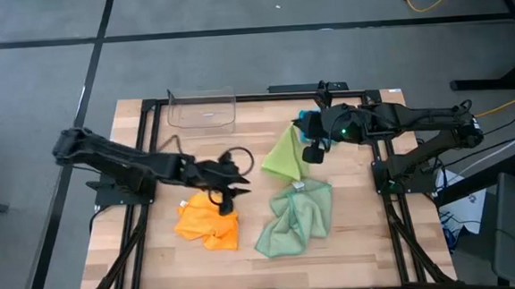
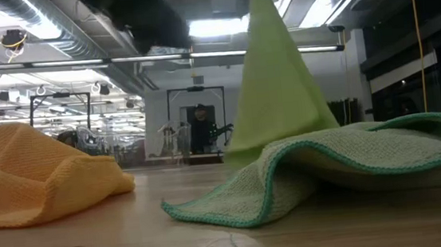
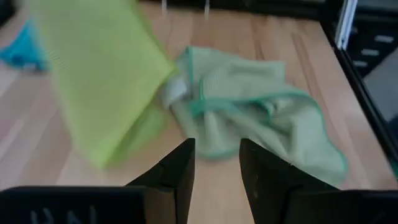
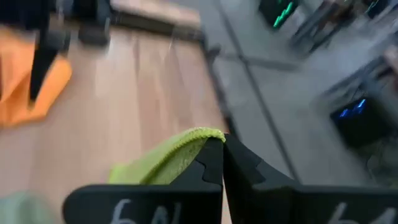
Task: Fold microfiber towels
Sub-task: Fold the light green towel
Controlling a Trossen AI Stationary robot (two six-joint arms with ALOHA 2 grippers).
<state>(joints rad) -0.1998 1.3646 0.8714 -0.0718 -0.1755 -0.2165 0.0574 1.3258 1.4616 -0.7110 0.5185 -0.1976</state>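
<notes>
The right gripper (image 4: 222, 163) pinches the lime towel (image 1: 284, 154) aloft; the sage towel (image 1: 294, 217) lies at its six o'clock (crumpled). The left gripper (image 3: 216, 167), parted and empty, hovers by the orange towel (image 1: 208, 221)

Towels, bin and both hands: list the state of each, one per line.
Lime green towel: lifted by one corner, hanging in a cone, lower end on the table.
Pale sage towel: crumpled, unfolded, on the table.
Orange towel: crumpled, unfolded, on the table.
Teal towel: mostly hidden behind the right arm.
Clear bin: upright, looks empty.
Left hand: open, empty, above the orange towel.
Right hand: shut on the lime green towel.
</notes>
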